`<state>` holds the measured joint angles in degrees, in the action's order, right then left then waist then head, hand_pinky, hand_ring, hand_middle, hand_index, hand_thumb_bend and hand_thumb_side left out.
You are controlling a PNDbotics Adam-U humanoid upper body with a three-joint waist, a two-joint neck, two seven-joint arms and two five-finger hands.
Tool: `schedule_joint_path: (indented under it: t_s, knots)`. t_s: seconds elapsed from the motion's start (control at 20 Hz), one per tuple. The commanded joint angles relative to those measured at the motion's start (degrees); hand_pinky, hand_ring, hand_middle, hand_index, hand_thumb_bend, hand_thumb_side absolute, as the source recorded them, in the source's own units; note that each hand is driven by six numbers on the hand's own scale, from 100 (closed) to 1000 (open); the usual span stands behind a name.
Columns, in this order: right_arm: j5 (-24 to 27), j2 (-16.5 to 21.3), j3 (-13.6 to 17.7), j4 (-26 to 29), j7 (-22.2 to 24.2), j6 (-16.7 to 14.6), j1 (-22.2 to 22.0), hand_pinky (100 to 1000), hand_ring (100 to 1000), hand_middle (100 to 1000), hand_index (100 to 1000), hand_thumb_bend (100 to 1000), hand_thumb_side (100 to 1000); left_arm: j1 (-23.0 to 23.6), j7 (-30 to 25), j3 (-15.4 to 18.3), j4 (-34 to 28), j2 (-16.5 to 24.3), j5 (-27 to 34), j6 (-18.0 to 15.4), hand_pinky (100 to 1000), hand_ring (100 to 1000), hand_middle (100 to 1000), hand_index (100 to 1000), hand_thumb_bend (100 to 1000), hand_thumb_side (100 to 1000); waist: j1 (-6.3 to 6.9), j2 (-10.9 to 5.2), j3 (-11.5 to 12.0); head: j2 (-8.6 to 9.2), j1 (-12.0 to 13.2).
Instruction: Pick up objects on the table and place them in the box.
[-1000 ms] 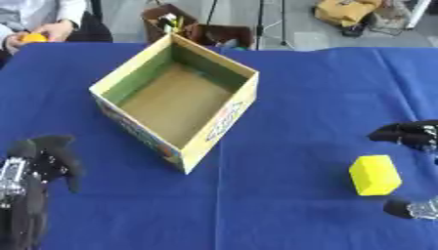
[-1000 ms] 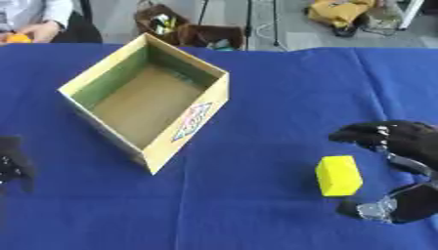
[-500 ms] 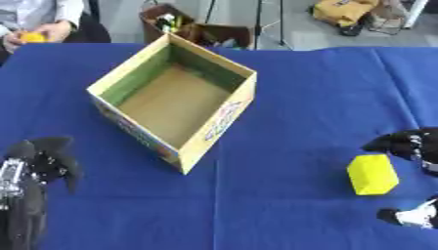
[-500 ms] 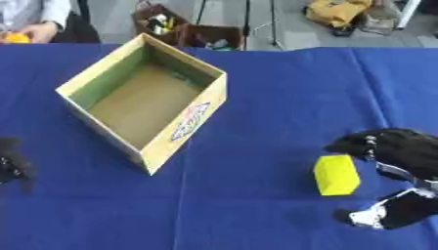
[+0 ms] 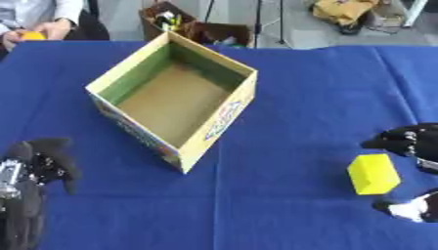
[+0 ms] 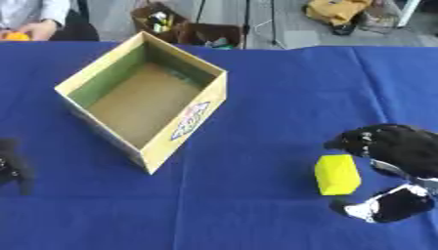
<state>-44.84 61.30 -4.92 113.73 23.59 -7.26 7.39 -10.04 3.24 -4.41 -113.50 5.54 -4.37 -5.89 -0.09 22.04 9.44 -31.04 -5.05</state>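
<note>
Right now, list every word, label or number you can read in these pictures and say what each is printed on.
None can be read.
Box: a coloured printed label on its outer side wall, too blurred to read.
Yellow block: no marking visible.
Blue tablecloth: plain, no text.

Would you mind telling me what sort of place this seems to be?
Probably a lab or workshop: a blue-clothed table, stand legs on a grey floor behind it, and a bag lying there.

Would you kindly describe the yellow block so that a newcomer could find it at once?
Start at the open cardboard box on the blue tablecloth, then look to its right and nearer the robot. The yellow block lies there beside the black right hand, the only bright yellow thing on the cloth.
</note>
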Motion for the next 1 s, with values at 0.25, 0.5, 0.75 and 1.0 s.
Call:
schedule_joint_path:
  t_s: [0.25, 0.5, 0.75, 1.0]
  knots:
    - [0.6, 3.0, 0.2, 0.9, 2.3, 0.3, 0.5, 759, 807, 770, 904, 358, 678, -0.1, -0.4, -0.5, -1.1, 0.5, -0.2, -0.2, 232, 393, 399, 655, 100, 1000, -0.1, -0.63, 0.4, 0.56, -0.7]
    - [1.9, 3.2, 0.3, 0.9, 3.8, 0.3, 0.9, 747, 793, 718, 856, 335, 653, -0.1, -0.5, -0.6, -1.1, 0.5, -0.2, -0.3, 232, 394, 399, 655, 100, 1000, -0.14, -0.46, 0.6, 0.58, -1.0]
    - [2.5, 3.3, 0.5, 0.9, 3.8, 1.9, 1.3, 727, 772, 646, 793, 265, 617, -0.2, -0.6, -0.6, -1.1, 0.4, -0.3, -0.3, 232, 394, 399, 655, 100, 1000, -0.18, -0.21, 0.7, 0.75, -1.4]
    - [3.2, 3.3, 0.3, 0.9, 3.3, 3.5, 1.6, 705, 743, 595, 755, 247, 591, -0.2, -0.8, -0.7, -1.1, 0.4, -0.4, -0.3, 232, 394, 400, 656, 100, 1000, -0.17, 0.01, 0.9, 0.8, -1.6]
